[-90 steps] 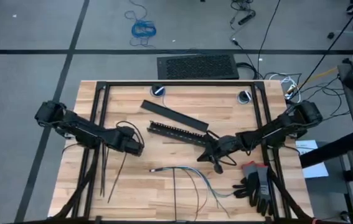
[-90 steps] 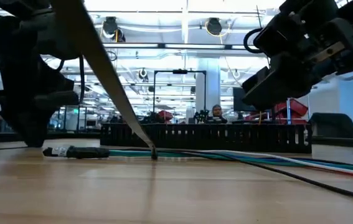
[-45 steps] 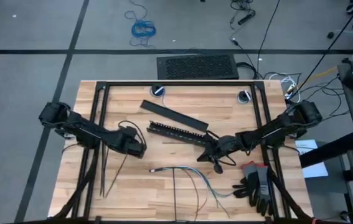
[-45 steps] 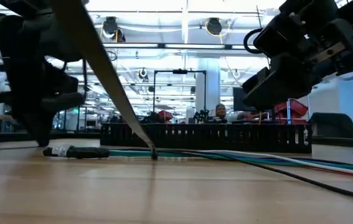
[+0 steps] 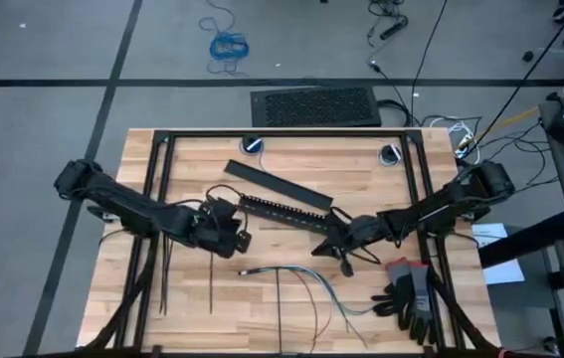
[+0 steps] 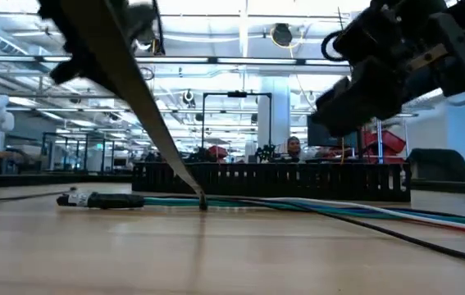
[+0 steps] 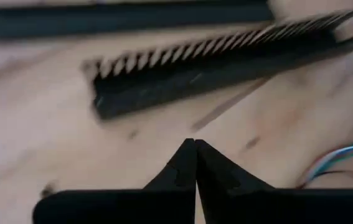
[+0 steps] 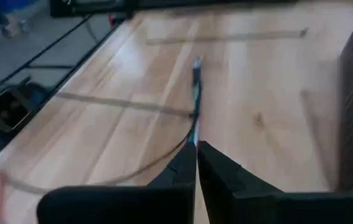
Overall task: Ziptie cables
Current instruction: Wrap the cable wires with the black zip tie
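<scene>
The cables [image 5: 301, 273], a loose bundle of thin blue, green and grey wires, lie on the wooden table with their ends splayed toward the right; they also show in the low view [image 6: 314, 209]. My left gripper [image 5: 230, 239] hovers left of the black slotted bar [image 5: 282, 211], shut [image 7: 195, 144], with one ziptie [image 5: 210, 288] trailing from it toward the near edge. Two more zipties [image 5: 162, 278] lie by the left frame rail. My right gripper [image 5: 346, 261] is shut [image 8: 197, 146], raised above the cables' right part and touching nothing. My left gripper holds the ziptie by its far end [image 5: 211, 259]. The strip runs from the fingers straight toward the table's near edge. The gripper's own body hides the place of contact, and the wrist view shows no strip between the shut fingertips.
A flat black bar [image 5: 272, 182] lies behind the slotted bar. Grey-black gloves [image 5: 411, 293] sit at the near right. Another thin black strip [image 5: 280, 308] runs from the cables to the near edge and looms large in the low view [image 6: 150, 98]. A black frame [image 5: 162, 179] borders the table.
My left gripper has risen and moved toward the table's right, closer to the slotted bar. The ziptie came along and has swung from slanting leftward to pointing straight at the near edge.
</scene>
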Controlling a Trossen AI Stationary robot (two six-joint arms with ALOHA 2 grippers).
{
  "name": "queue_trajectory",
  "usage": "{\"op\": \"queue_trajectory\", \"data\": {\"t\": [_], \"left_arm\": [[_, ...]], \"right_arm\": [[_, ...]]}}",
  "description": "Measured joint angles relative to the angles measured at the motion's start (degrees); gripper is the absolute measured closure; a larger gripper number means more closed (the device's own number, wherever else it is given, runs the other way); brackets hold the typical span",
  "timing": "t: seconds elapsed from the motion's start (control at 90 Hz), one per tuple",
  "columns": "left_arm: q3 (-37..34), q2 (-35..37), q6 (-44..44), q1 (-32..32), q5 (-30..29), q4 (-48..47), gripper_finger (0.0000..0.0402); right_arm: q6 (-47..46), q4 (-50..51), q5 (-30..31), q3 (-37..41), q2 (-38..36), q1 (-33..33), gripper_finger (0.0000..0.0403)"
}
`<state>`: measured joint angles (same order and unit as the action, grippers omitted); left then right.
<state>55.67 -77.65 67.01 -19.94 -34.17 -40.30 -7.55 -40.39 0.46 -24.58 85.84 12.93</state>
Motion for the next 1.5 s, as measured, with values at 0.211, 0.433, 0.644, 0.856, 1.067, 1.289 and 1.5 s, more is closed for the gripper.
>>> {"op": "queue_trajectory", "data": {"t": [0.211, 0.433, 0.644, 0.856, 1.067, 1.289, 1.5], "left_arm": [[0.65, -0.21, 4.15, -0.40, 0.69, -7.25, 0.0392], [-2.94, -0.74, 9.30, 1.94, 10.12, -15.12, 0.0346], [-7.33, -1.09, 16.47, 6.30, 11.03, -15.35, 0.0252], [-12.72, -1.37, 19.70, 10.40, 12.28, -12.96, 0.0225], [-15.24, -2.31, 19.78, 11.77, 12.55, -8.10, 0.0224], [-15.31, -5.88, 21.08, 11.75, 13.14, -8.96, 0.0224], [-15.29, -8.42, 19.49, 11.71, 14.99, -7.91, 0.0224]], "right_arm": [[-1.07, 0.53, 2.50, 0.00, 0.00, 0.22, 0.0394], [-2.52, 2.52, 2.47, 0.00, 0.00, 1.25, 0.0394], [-2.52, 2.20, 2.48, 0.00, 0.00, 1.44, 0.0394], [-2.30, 2.80, 2.48, 0.00, 0.00, 1.44, 0.0394], [-2.30, 3.24, 2.48, 0.00, 0.00, 1.44, 0.0394], [-2.39, 3.24, 2.49, 0.00, 0.02, 1.44, 0.0394], [-2.47, 3.26, 2.50, 0.00, 0.04, 1.44, 0.0394]]}}
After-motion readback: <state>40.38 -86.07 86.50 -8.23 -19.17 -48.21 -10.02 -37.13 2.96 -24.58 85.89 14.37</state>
